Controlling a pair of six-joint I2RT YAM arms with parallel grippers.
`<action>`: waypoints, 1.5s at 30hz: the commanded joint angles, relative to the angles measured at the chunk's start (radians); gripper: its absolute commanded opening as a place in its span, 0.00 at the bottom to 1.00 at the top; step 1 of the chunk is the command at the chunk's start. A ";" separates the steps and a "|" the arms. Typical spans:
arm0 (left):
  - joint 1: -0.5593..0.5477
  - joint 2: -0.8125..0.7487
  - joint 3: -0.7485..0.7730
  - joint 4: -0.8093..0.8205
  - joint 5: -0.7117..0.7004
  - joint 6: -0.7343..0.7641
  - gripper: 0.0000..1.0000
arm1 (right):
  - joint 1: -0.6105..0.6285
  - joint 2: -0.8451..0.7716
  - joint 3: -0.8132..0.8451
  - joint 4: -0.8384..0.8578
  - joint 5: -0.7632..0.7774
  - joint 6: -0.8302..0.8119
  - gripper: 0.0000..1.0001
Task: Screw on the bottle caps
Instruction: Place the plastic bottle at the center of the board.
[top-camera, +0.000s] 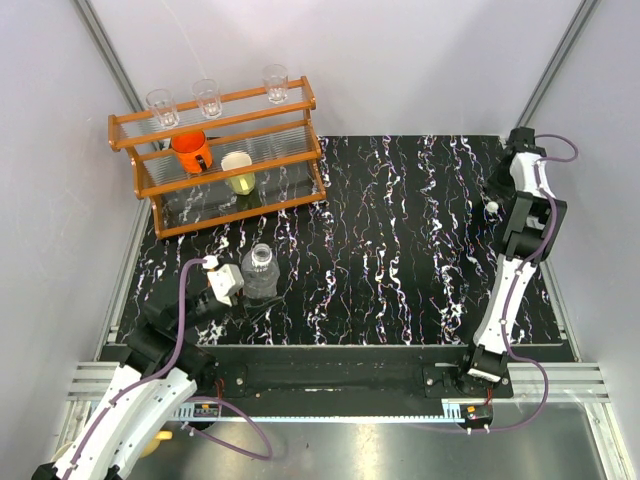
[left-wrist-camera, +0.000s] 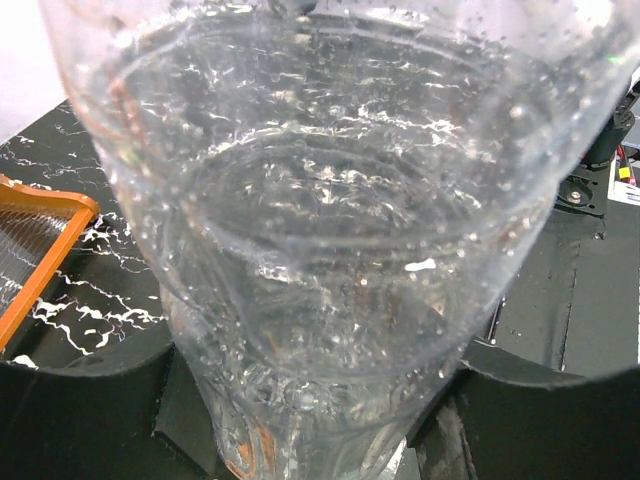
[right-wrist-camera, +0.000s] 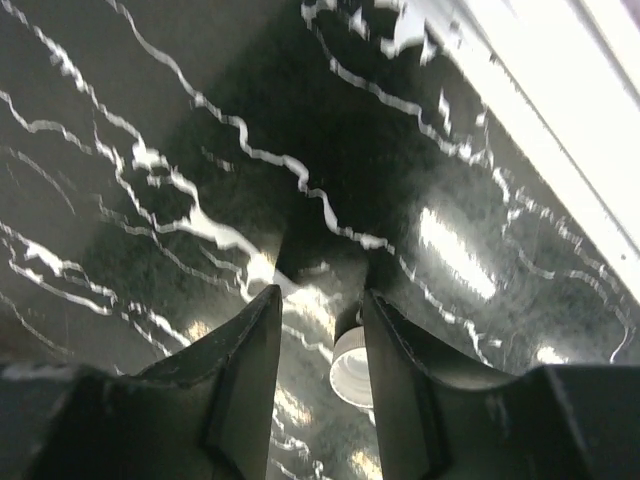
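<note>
Barely begun: left tool (top-camera: 241, 284) grasps the uncapped clear plastic bottle (top-camera: 261, 270); right tool (right-wrist-camera: 320, 300) hangs parted over the small white round cap (right-wrist-camera: 350, 368).

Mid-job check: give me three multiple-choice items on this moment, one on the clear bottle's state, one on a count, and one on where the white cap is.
1. How is the clear bottle?
A. lying on its side
B. upright, uncapped, in the left claw
C. upright, capped, standing free

2. How many clear glasses stand on top of the rack?
A. three
B. one
C. five

3. Where is the white cap?
A. on the clear bottle's neck
B. in the rack
C. on the table, between the right claw's fingers

Answers:
1 B: the top view shows an open neck, and the claw's fingers flank the bottle.
2 A: three stand in a row along the top rails.
3 C: the right wrist view shows it on the marbled surface between the fingers.
</note>
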 joint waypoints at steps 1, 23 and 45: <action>0.007 -0.017 0.004 0.055 -0.021 0.006 0.22 | 0.034 -0.126 -0.125 -0.031 -0.096 0.035 0.45; -0.242 0.367 0.213 -0.230 -0.163 0.222 0.25 | 0.224 -0.764 -0.699 0.156 -0.032 0.148 0.53; -0.271 1.418 0.739 -0.634 -0.501 0.393 0.17 | 0.058 -0.593 -0.747 0.041 -0.021 0.058 0.41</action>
